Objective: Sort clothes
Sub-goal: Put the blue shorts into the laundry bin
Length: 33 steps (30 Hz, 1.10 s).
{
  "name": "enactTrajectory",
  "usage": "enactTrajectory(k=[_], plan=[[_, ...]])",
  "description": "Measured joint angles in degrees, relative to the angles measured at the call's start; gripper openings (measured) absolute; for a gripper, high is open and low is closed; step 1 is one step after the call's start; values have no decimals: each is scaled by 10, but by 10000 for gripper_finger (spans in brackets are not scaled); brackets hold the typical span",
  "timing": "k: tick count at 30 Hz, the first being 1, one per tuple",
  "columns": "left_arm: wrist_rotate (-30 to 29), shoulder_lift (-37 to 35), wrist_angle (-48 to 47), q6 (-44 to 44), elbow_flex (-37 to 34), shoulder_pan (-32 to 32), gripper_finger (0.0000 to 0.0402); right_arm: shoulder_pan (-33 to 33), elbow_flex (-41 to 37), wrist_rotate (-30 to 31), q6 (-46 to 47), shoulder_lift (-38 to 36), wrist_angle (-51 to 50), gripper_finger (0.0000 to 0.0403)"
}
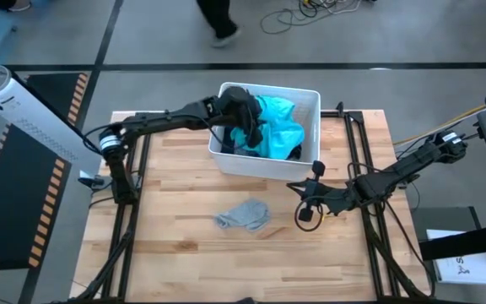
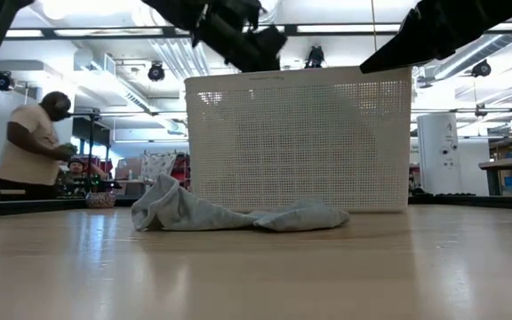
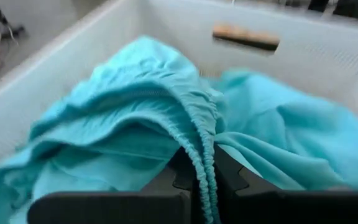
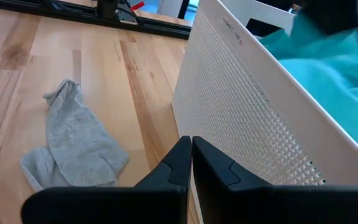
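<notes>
While the white basket [image 1: 304, 100] holds a bright teal garment [image 1: 278, 127] over darker clothes, the left gripper [image 3: 205, 180] reaches inside, pinching the teal garment's elastic hem. A grey garment [image 1: 245, 215] lies on the table [image 1: 175, 186] before the basket, near the right gripper [image 4: 190, 149], whose fingers are pressed together, empty.

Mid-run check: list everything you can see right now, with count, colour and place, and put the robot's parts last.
Teal garment: one, bright teal, in the basket, hem pinched by the left pincer.
Dark garment: one, dark, in the basket under the teal one.
Grey garment: one, grey, on the table in front of the basket.
Basket: one, white, perforated, at the table's far middle.
Table: one, light wood.
People: at least two, in the room behind.
Left pincer: shut on the teal hem, inside the basket.
Right pincer: shut, empty, beside the basket.
</notes>
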Motion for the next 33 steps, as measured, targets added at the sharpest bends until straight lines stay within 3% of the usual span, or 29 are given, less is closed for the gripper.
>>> enactTrajectory(k=[10, 15, 26, 33], plan=[[17, 42, 0, 4, -1, -1, 43, 0, 0, -2, 0, 0, 0, 0], [17, 34, -5, 7, 1, -3, 99, 0, 0, -3, -2, 0, 0, 0], [16, -17, -81, 2, 79, -23, 255, 0, 0, -4, 1, 0, -6, 0], [-47, -49, -154, 34, 82, -61, 296, 0, -1, -4, 5, 0, -8, 0]])
